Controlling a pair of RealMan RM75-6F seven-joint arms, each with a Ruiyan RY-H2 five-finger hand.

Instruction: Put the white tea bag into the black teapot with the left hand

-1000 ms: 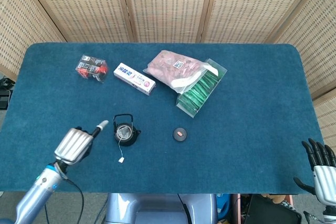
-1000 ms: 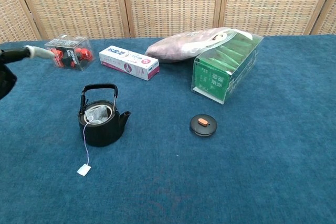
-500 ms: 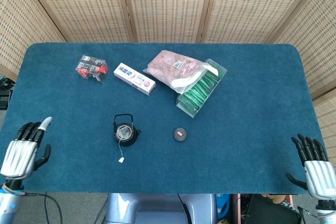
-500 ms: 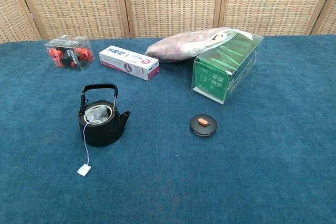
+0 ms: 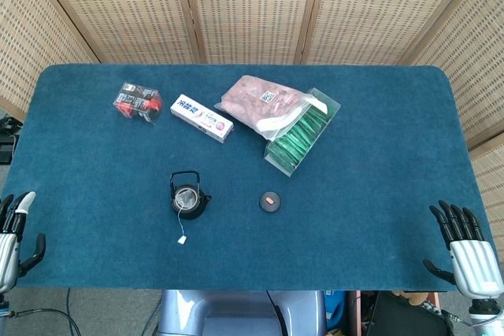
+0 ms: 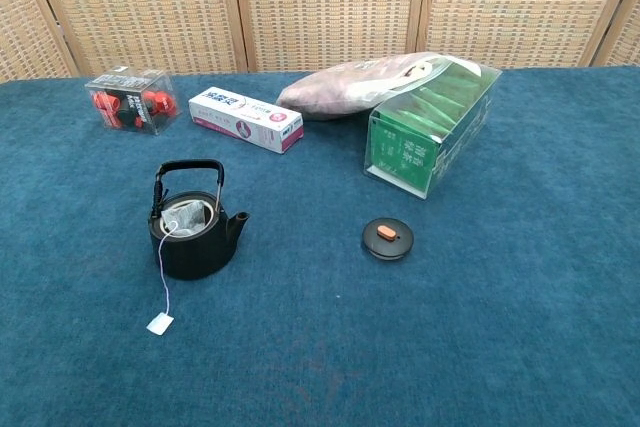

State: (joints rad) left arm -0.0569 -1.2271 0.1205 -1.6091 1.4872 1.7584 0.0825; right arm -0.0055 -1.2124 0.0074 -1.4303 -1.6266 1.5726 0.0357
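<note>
The black teapot [image 5: 188, 196] [image 6: 193, 230] stands lidless left of the table's middle. The white tea bag [image 6: 187, 217] lies inside it. Its string hangs over the rim to a small paper tag [image 5: 182, 239] [image 6: 159, 323] on the cloth in front. My left hand [image 5: 13, 234] is off the table's front left corner, open with fingers spread and holding nothing. My right hand [image 5: 462, 245] is off the front right corner, also open and holding nothing. Neither hand appears in the chest view.
The teapot's round black lid [image 5: 270, 201] [image 6: 387, 237] lies to the right of the pot. At the back stand a clear box of red items [image 5: 138, 102], a white-and-pink box [image 5: 202, 117], a pink bag [image 5: 258, 100] and a clear box of green packets [image 5: 302, 133].
My left hand has drawn back from beside the teapot to off the front left corner. My right hand has shifted slightly. The tea bag stays in the pot.
</note>
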